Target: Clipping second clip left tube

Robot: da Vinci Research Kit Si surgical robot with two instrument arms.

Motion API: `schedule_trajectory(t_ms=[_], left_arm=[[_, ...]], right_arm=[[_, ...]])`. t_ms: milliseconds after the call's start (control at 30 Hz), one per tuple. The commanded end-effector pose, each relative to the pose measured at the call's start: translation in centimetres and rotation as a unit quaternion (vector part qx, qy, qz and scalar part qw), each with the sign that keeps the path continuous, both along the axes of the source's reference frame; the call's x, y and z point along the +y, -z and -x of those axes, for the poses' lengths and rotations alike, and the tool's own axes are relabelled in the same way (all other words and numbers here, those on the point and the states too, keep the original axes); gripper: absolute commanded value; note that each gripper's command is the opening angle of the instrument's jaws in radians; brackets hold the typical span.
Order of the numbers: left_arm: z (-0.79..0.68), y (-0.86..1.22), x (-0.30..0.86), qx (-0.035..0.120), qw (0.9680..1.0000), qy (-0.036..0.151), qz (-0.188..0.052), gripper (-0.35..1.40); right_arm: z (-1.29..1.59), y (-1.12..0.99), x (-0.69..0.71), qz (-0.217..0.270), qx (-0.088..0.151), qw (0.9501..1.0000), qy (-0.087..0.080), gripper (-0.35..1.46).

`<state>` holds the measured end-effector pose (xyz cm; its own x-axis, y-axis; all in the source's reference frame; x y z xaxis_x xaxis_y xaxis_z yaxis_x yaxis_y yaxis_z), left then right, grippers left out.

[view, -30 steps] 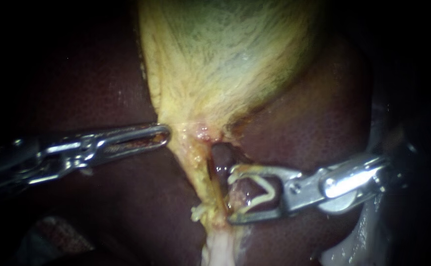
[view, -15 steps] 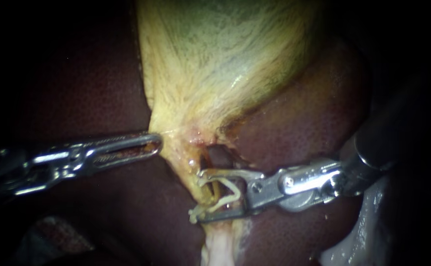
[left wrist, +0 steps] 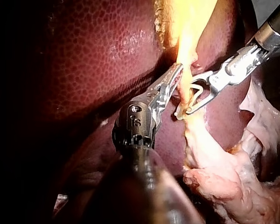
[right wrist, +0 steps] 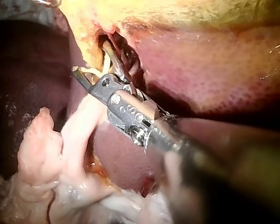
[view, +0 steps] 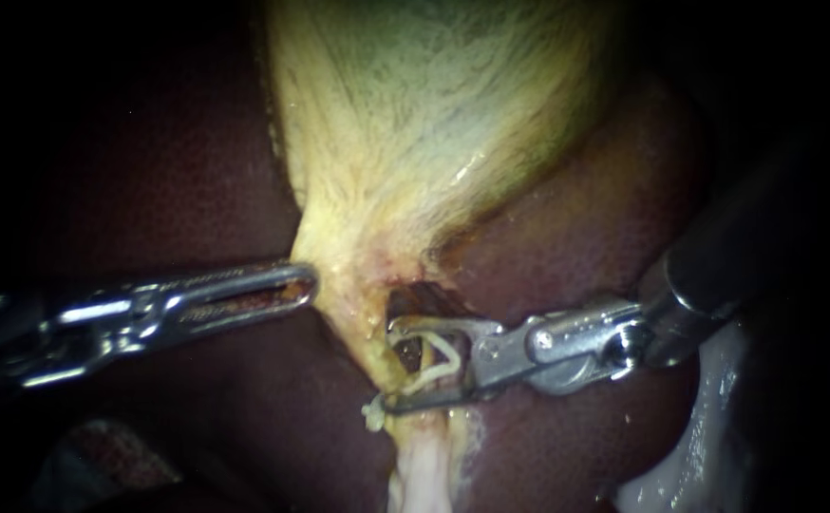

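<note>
Jaws of right silver instrument: open, holding still-open pale V-shaped clip astride yellowish left tube; left instrument's: pinching yellow gallbladder.

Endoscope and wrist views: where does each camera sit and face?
Endoscope: close to the tissue, facing gallbladder and liver; left instrument and right instrument, jaws holding a clip, both show.
Left wrist: on the left arm, looking along its own shaft to the tube.
Right wrist: on the right arm, looking along its own jaws at the tube.
Shared: all three show the clip.
</note>
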<state>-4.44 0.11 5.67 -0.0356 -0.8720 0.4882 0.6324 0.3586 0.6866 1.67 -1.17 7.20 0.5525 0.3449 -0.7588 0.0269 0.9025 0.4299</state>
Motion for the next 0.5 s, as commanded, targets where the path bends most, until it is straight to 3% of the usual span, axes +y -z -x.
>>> schedule_trajectory(t_ms=[33,167,300,500], left_arm=[[0.01,-0.02,0.00,0.000,1.0000,0.000,0.000,-0.28],[0.05,-0.02,0.01,0.000,1.0000,0.000,-0.001,-0.28],[0.08,-0.03,0.02,-0.001,1.0000,-0.001,-0.001,-0.28],[0.11,-0.03,0.02,-0.001,1.0000,-0.001,-0.001,-0.28]], right_arm=[[-0.03,-0.01,-0.05,-0.004,0.005,0.9999,0.009,0.58],[-0.12,-0.02,-0.15,-0.017,0.017,0.9992,0.032,0.55],[-0.19,-0.03,-0.16,-0.033,0.028,0.9976,0.054,0.51],[-0.26,-0.04,-0.15,-0.032,0.029,0.9974,0.057,0.45]])
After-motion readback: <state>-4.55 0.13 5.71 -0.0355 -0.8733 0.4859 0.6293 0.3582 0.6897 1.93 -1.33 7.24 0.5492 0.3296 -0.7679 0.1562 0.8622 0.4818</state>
